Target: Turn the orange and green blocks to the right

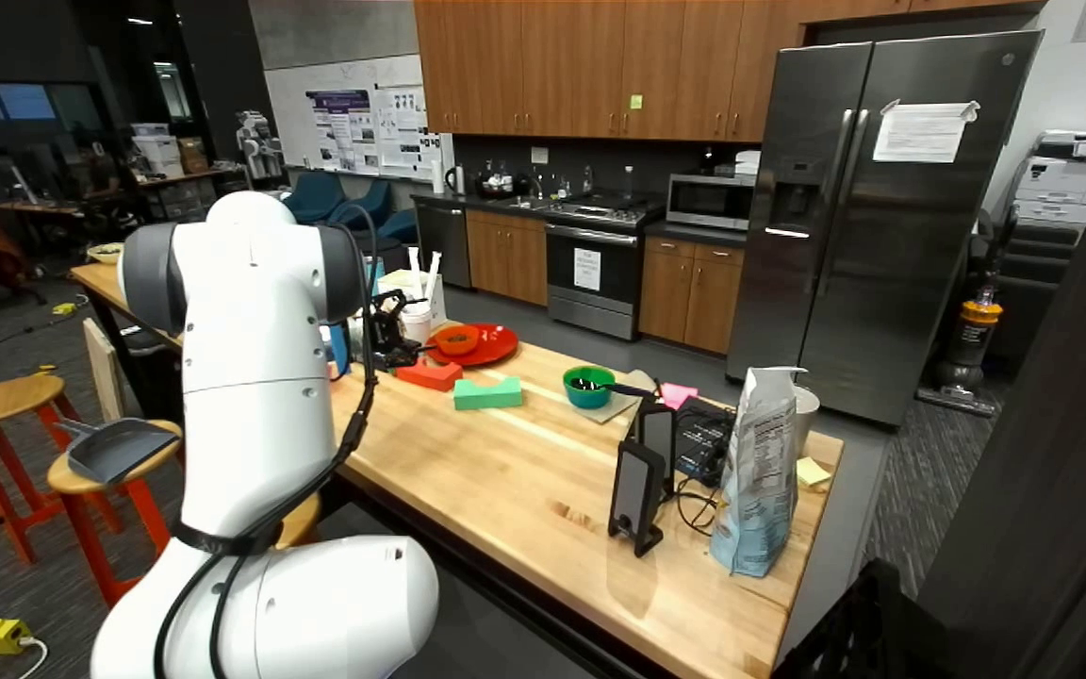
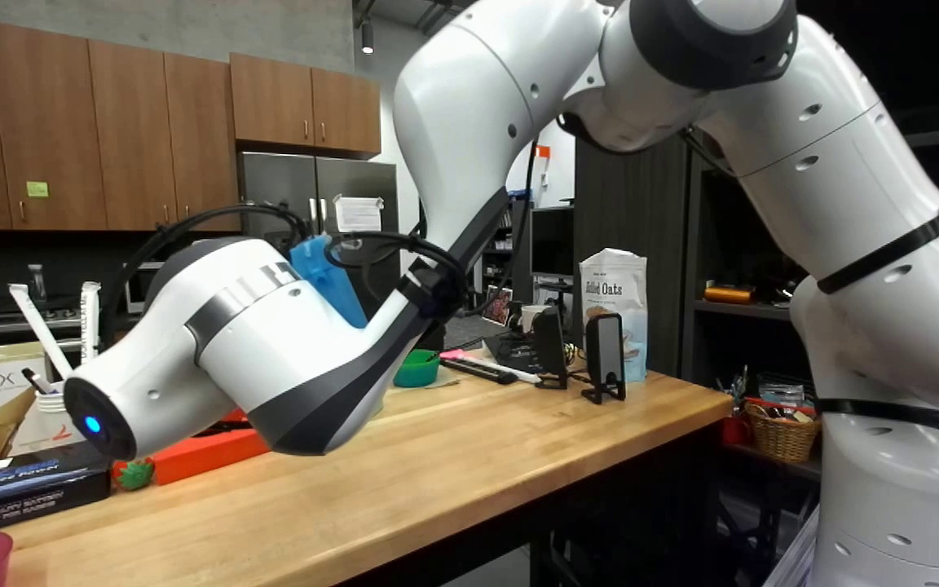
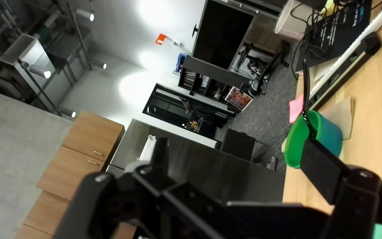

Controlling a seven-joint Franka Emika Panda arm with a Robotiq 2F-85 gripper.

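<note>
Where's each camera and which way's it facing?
Exterior view: near the arm, partly shown, facing across the table toward the oven.
Exterior view: beside the table, facing the oats bag; most of the arm shows.
Wrist view: on the arm, tilted, facing green bowl and fridge; gripper shows.
Both exterior views share the oats bag.

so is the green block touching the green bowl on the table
Apart. In an exterior view, a strip of wooden tabletop shows plainly between the green block and the green bowl.

Speakers [image 1: 634, 492] stand near an oats bag [image 1: 758, 479]; a red plate [image 1: 498, 346] holds a bowl [image 1: 457, 345].
</note>
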